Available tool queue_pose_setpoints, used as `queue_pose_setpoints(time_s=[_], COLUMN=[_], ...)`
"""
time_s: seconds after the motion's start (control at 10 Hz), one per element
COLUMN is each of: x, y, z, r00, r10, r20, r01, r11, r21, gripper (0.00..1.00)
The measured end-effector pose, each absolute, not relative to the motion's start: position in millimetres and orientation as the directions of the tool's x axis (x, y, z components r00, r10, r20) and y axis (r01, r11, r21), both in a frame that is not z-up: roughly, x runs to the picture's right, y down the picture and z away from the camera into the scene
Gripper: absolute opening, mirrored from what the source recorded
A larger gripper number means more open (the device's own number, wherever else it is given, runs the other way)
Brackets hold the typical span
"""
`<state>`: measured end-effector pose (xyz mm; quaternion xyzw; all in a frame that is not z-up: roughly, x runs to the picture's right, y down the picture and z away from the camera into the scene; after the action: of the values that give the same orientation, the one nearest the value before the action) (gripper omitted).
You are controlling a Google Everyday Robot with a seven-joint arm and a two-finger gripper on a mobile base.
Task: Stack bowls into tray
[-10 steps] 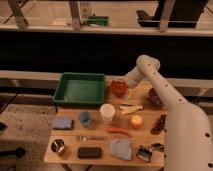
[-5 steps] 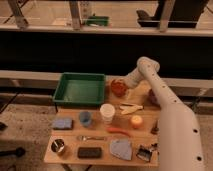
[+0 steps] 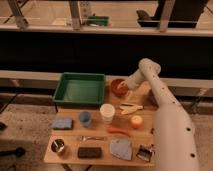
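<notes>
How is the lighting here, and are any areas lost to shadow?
Camera view: warm, even light on the table and green tray; a dark band behind them hides detail; the gripper at the red-orange bowl is plainly lit.

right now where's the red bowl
In the camera view the red bowl sits just right of the tray and behind the white cup; the pincer is at its right rim.
</notes>
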<state>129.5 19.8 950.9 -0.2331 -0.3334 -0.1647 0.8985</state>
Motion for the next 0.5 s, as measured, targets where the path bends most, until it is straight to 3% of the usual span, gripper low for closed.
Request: queue_pose_setpoints(time_s=[0.1, 0.3, 0.5], x=[129.7, 134.4, 136.4], y=[19.4, 16.0, 13.6], z=[950.3, 945.6, 945.4], r00=[0.722, 0.723, 0.73], r10=[-0.139, -0.139, -0.156], r20=[0.678, 0.677, 0.665], r01=[0.451, 0.447, 0.449], r11=[0.838, 0.842, 0.843], r21=[-0.308, -0.304, -0.295], gripper=[0.34, 0.1, 0.0])
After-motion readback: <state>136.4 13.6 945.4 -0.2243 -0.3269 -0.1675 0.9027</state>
